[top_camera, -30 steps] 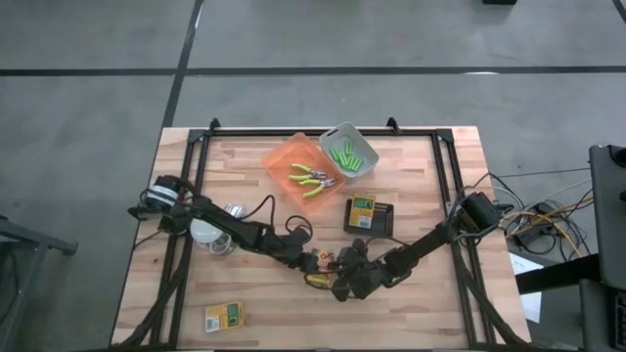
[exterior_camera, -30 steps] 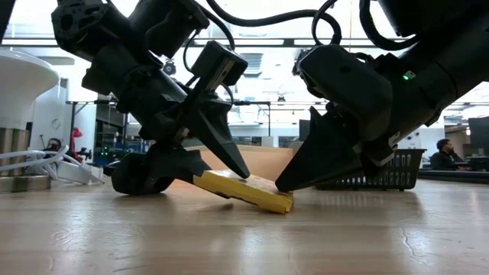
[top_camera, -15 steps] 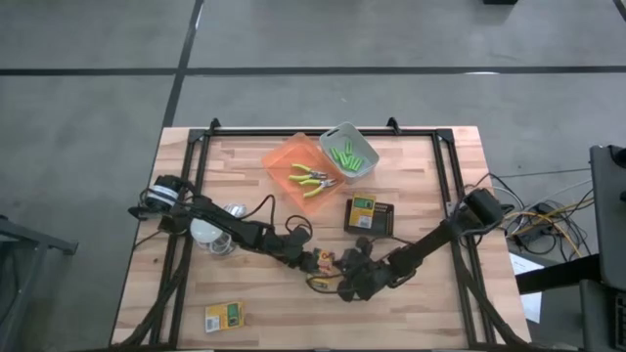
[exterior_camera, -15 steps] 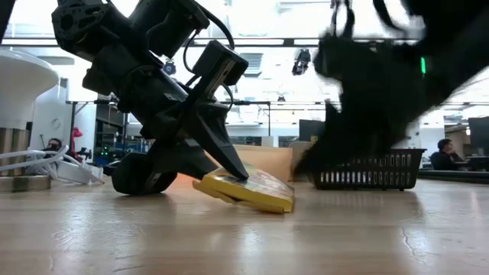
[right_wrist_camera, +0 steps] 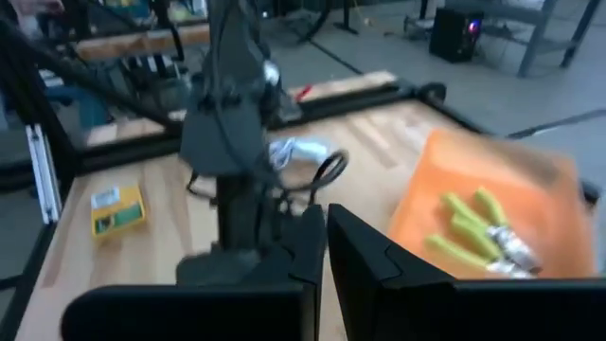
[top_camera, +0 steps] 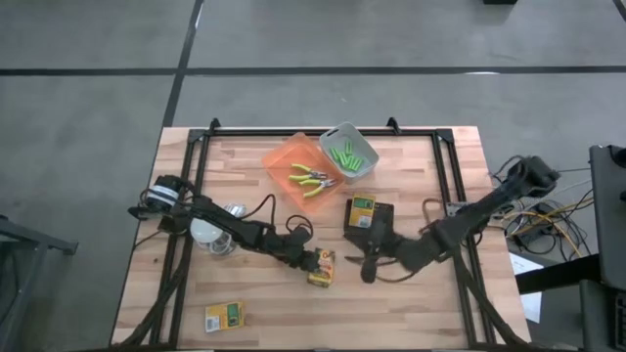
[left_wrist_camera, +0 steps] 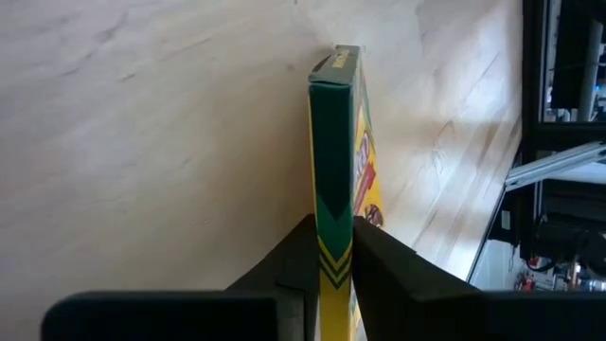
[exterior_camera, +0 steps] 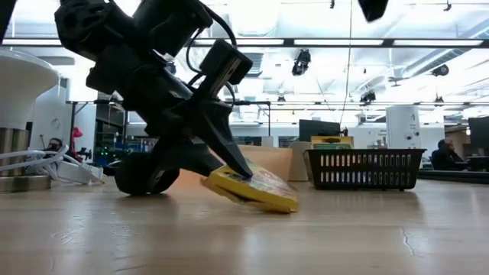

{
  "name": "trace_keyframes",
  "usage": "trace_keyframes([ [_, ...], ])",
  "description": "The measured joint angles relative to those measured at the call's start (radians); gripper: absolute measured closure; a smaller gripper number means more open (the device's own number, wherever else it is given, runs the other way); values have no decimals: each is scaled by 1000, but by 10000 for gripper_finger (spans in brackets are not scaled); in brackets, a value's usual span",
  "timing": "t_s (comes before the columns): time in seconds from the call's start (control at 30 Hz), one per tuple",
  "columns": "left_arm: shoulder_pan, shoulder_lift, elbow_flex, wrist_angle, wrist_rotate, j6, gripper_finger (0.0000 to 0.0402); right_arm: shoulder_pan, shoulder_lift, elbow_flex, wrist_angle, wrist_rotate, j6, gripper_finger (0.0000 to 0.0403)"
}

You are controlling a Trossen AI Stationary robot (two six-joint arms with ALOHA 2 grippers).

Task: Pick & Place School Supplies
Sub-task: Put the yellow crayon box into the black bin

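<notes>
Yellow-and-green box (exterior_camera: 252,188) tilted on the table, clamped edgewise in the left hand (exterior_camera: 229,169).

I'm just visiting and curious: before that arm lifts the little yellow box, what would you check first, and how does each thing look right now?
1. Left gripper clamped on the yellow-and-green box: ok, fingers pinch its broad faces.
2. Box free of the table: not ok, one corner touches the wood.
3. Right gripper out of the way: ok, shut, apart from the box.
4. Orange bin and grey bin reachable: ok, nothing blocks them.
5. Other boxes: one near the front edge not yet picked.
</notes>
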Motion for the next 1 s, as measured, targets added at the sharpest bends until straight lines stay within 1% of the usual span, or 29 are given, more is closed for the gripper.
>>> trace_keyframes([
  [0.17, 4, -11, 19, -2, -2, 0, 346, 3, -135, 0, -79, 1, -42, 385],
  [0.33, 4, -48, 36, 9, -30, 3, 347, 4, -211, 0, -199, 2, -46, 385],
  [0.47, 5, -85, 55, 13, -69, 22, 350, 5, -230, -1, -272, 8, -24, 385],
  [0.63, 20, -149, 70, 13, -104, 76, 360, 4, -230, -20, -292, 19, -23, 385],
  [0.73, 34, -187, 81, 17, -137, 176, 360, 4, -230, -41, -296, 20, -20, 385],
  [0.93, 79, -226, 124, 19, -227, 592, 360, 4, -231, -48, -292, 22, -20, 385],
  [1.0, 101, -226, 143, 16, -263, 689, 360, 4, -234, -48, -291, 22, -20, 385],
])
